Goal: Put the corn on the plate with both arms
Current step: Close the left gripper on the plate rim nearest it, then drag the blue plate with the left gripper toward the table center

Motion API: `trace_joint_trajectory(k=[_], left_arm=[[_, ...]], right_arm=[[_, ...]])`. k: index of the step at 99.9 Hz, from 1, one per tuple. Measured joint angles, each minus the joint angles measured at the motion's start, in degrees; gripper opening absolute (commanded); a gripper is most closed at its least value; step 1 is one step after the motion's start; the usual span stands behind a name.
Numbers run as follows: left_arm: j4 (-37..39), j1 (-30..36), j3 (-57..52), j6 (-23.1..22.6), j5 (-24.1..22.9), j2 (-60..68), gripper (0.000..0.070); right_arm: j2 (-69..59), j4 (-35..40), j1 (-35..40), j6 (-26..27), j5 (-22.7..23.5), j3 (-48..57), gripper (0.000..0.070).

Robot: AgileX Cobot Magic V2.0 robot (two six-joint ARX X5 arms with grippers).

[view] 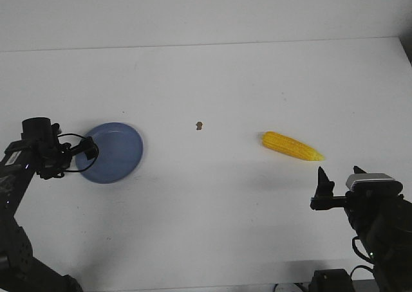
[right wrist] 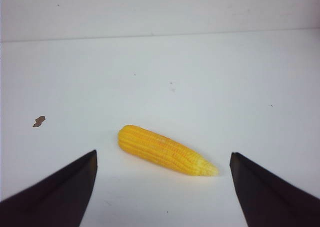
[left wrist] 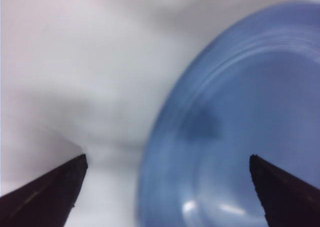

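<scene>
The right tool (right wrist: 162, 187) hangs with its two black tips spread wide apart and nothing between them, high over the desk (view: 212, 86) and just short of the corn (right wrist: 165, 151). The corn lies flat on the desk, on the near right side, its blunt end pointing toward the plate (view: 111, 152) and its tapered tip pointing away from it. Corn and plate are well apart, with a small brown speck (view: 199, 125) roughly midway between them.

The left tool (left wrist: 167, 192) is also spread open, and it holds nothing. It sits at the plate's left edge, one tip over the blue surface and the other over bare desk, so the rim runs between them. That view is blurred, and contact with the rim cannot be judged.

The step in hand looks like the left tool's work at the plate's rim. To grasp the corn well, the right tool should move forward and down until the thick middle of the cob sits between the tips, then close across its width rather than near the slippery taper.
</scene>
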State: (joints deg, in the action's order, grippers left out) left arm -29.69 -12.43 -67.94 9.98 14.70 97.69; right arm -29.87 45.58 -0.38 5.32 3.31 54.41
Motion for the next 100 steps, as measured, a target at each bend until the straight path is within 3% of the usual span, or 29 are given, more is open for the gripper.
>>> trace_joint_trajectory(k=[8,14,21,26,47,73,100], left_arm=[[0.5,0.1,-0.3,0.1,1.0,0.6,0.0598],[0.7,0.2,-0.5,0.0,1.3,0.9,0.0415],[0.7,0.2,-0.5,0.1,1.4,1.3,0.012],[0.5,0.2,-0.5,0.1,1.6,1.7,0.0005],[-0.1,0.2,-0.3,0.1,2.8,2.1,0.0007],[-0.9,-0.6,-0.1,0.0,13.9,0.6,0.0008],[-3.0,3.6,0.0,0.0,16.4,-6.4,0.0008]], right_arm=[[0.0,0.0,0.0,0.0,0.0,0.0,0.0557],[0.0,0.0,0.0,0.0,0.0,0.0,0.0557],[0.0,0.0,0.0,0.0,0.0,0.0,0.0557],[0.0,0.0,0.0,0.0,0.0,0.0,0.0557],[0.0,0.0,0.0,0.0,0.0,0.0,0.0557],[0.0,0.0,0.0,0.0,0.0,0.0,0.0557],[0.0,0.0,0.0,0.0,0.0,0.0,0.0557]])
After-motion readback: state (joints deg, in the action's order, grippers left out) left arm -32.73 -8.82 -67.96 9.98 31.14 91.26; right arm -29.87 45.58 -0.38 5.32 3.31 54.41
